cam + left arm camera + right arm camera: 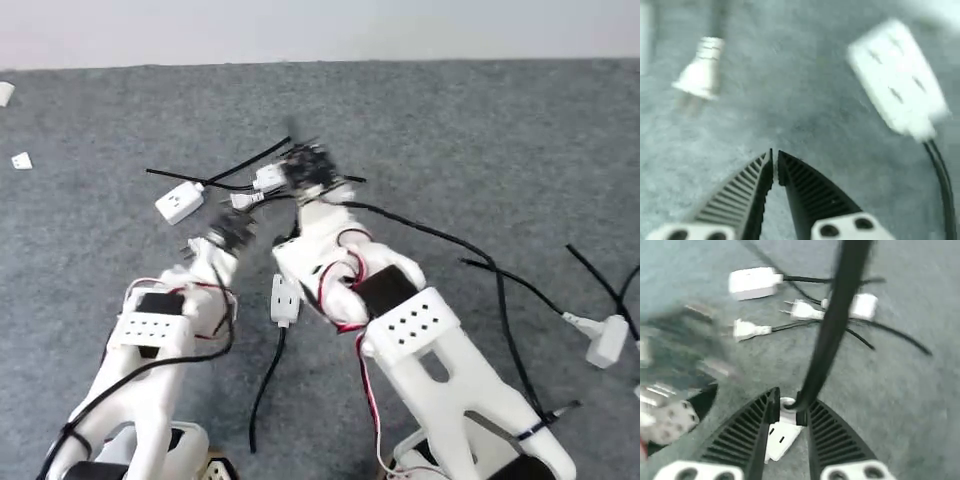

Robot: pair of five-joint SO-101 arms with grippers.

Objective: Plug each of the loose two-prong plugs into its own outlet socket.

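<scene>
Right gripper (pixel 789 401) pinches a black cord (pixel 840 315) just above its white plug (pixel 782 436). My left gripper (pixel 774 156), pressed nearly together and empty, hovers over grey carpet (pixel 805 115) between a loose plug (pixel 700 75) and a slotted outlet block (pixel 895 80). I judge the smooth round cord may slip, and the light plastic block may skid across the short pile when pushed.

A grey, felt-like table covering (pixel 480 140) carries everything. Far and left of centre lies a white rectangular plastic outlet block (pixel 180 202) with a black cord (pixel 170 177). Just right of it lies a white two-prong plug (pixel 243 200). Nearer, at centre, lies a second white outlet socket (pixel 284 298), its own black lead (pixel 265 380) trailing nearward. A white plastic block (pixel 607 343) lies at the right edge. A small white scrap (pixel 21 160) sits far left.
</scene>
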